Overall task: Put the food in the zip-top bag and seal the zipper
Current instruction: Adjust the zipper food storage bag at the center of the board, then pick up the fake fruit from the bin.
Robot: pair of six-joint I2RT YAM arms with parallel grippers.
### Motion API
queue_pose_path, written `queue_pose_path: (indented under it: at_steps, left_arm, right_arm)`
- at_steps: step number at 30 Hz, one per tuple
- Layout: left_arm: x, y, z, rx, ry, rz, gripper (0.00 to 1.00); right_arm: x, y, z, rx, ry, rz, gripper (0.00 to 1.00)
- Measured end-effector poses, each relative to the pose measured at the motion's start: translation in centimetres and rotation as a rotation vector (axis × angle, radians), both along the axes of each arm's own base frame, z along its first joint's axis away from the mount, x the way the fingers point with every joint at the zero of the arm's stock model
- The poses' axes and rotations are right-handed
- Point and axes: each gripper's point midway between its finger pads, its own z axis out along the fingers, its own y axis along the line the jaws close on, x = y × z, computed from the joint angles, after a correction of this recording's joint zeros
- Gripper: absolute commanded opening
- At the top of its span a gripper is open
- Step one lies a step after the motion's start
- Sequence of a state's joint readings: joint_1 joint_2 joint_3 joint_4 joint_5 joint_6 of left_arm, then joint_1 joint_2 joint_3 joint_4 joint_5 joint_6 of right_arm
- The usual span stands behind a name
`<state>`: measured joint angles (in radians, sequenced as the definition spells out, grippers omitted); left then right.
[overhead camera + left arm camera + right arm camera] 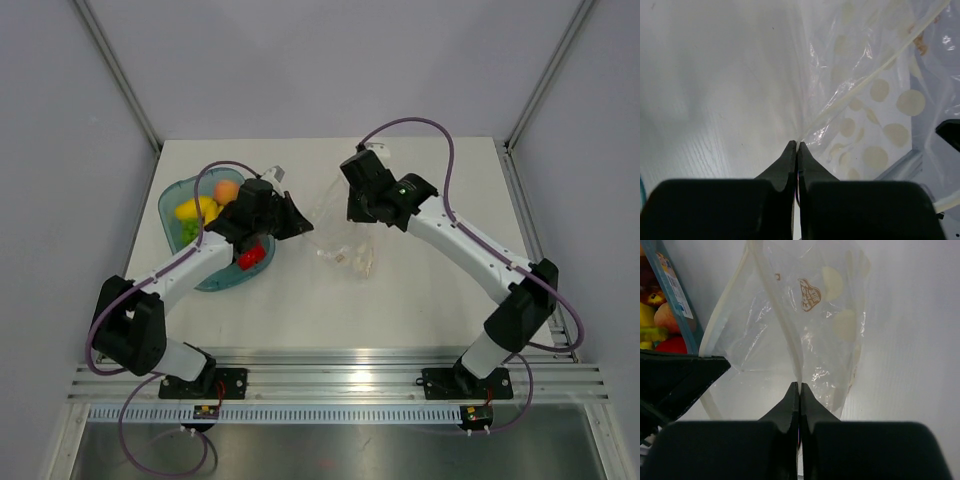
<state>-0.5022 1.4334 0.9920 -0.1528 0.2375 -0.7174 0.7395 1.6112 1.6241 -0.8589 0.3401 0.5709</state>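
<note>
Found zip-top bag (345, 245) held up at frame centre above table (420, 300), pinched from 2 sides. Noted left gripper (797, 145) pressed shut on zipper (865, 76) end, with film spread toward upper right. Noted right gripper (799, 385) likewise clamped on mouth strip, with bag fanned upward. Observed food (205, 212) in teal tray (168, 205), left of centre, apart from bag.

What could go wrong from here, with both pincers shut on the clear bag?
1. Both the left pincer and the right pincer are shut on the clear crinkly plastic bag, so neither is free to fetch the small toy fruits in the teal translucent tray. Releasing one may let the mouth collapse.
2. Each grip is only a fingertip pinch on the thin rim, so the film could slip out.
</note>
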Motion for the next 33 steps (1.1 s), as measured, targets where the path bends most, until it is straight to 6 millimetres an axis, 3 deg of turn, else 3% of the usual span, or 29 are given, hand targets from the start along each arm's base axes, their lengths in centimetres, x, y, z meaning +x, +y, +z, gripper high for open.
queue_pose_path:
  at_steps: [2,4,6,7,13,21,25,28,33]
  left_arm:
    - [0.8,0.6,0.2,-0.015,0.002,0.014,0.08]
    - [1.4,1.0,0.1,-0.019,0.018,0.011,0.30]
    - [2.0,1.1,-0.1,-0.014,0.037,0.003,0.61]
    - [2.1,1.2,-0.1,-0.007,0.041,-0.002,0.68]
    - [2.4,3.1,1.7,0.099,0.029,0.000,0.75]
    - [1.9,10.3,3.6,0.356,-0.058,0.155,0.86]
    - [2.0,13.1,1.8,0.517,-0.041,0.191,0.87]
    - [2.1,14.7,-0.6,0.651,0.014,0.183,0.88]
    - [2.3,16.3,-4.5,0.794,0.121,0.164,0.89]
  right_arm:
    - [1.0,0.9,-1.2,-0.016,0.011,0.007,0.00]
    - [1.6,1.4,-2.9,-0.042,0.036,0.012,0.00]
    - [1.8,1.7,-4.7,-0.072,0.068,0.017,0.00]
    - [1.9,1.7,-5.2,-0.081,0.075,0.020,0.00]
    - [2.1,1.8,-5.4,-0.101,0.073,0.041,0.00]
    - [2.0,1.8,-4.7,-0.095,0.052,0.061,0.00]
    - [1.6,1.7,-4.5,-0.083,0.050,0.075,0.00]
    - [1.3,1.7,-4.3,-0.072,0.050,0.084,0.00]
    - [0.9,1.6,-4.4,-0.066,0.054,0.090,0.00]
